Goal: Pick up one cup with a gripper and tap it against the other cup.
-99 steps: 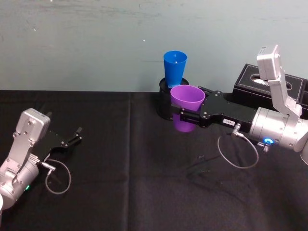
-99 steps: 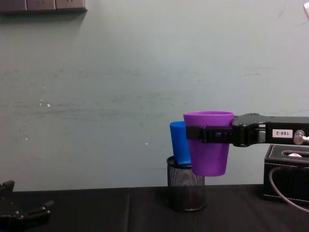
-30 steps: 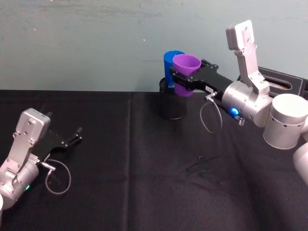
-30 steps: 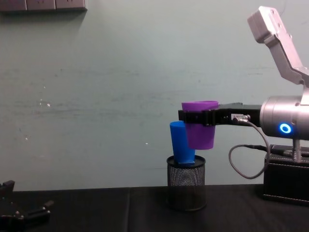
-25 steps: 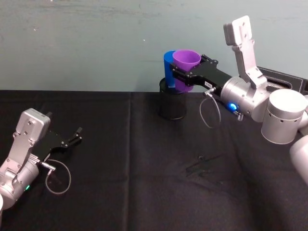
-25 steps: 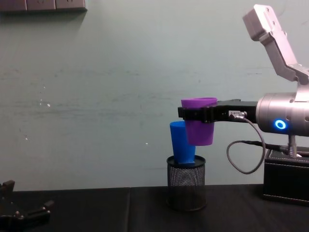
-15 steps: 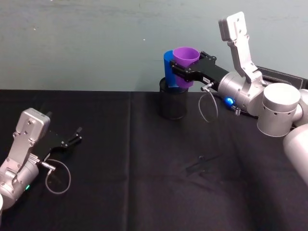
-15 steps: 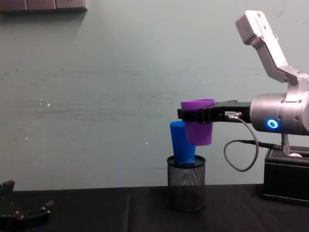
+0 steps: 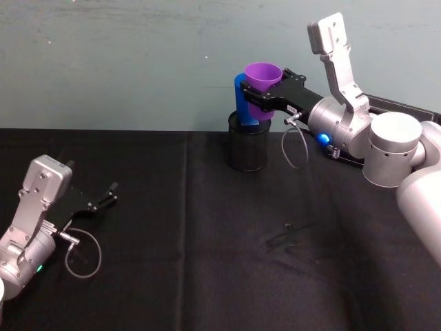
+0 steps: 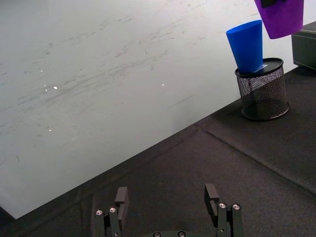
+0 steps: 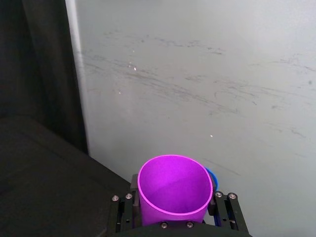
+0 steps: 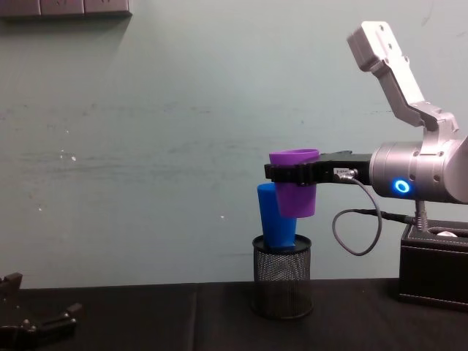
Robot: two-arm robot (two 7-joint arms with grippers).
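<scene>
My right gripper (image 9: 260,102) is shut on the purple cup (image 9: 262,78), holding it upright in the air by its upper wall. The blue cup (image 9: 241,96) stands rim-up on top of a black mesh cylinder (image 9: 247,148) at the back of the table. In the chest view the purple cup (image 12: 295,189) overlaps the blue cup's (image 12: 272,219) upper right side. The left wrist view shows a narrow gap between the purple cup (image 10: 281,17) and the blue cup (image 10: 246,47). The right wrist view looks down into the purple cup (image 11: 174,190). My left gripper (image 9: 110,193) is held open a little above the table at the left.
A black box (image 9: 406,114) sits at the back right, under my right arm. The black cloth (image 9: 207,262) covers the table, and a pale wall stands close behind the mesh cylinder (image 12: 281,281).
My right gripper has carried the purple cup up, back and leftward until it sits right beside the blue cup's upper side. The left arm has not moved.
</scene>
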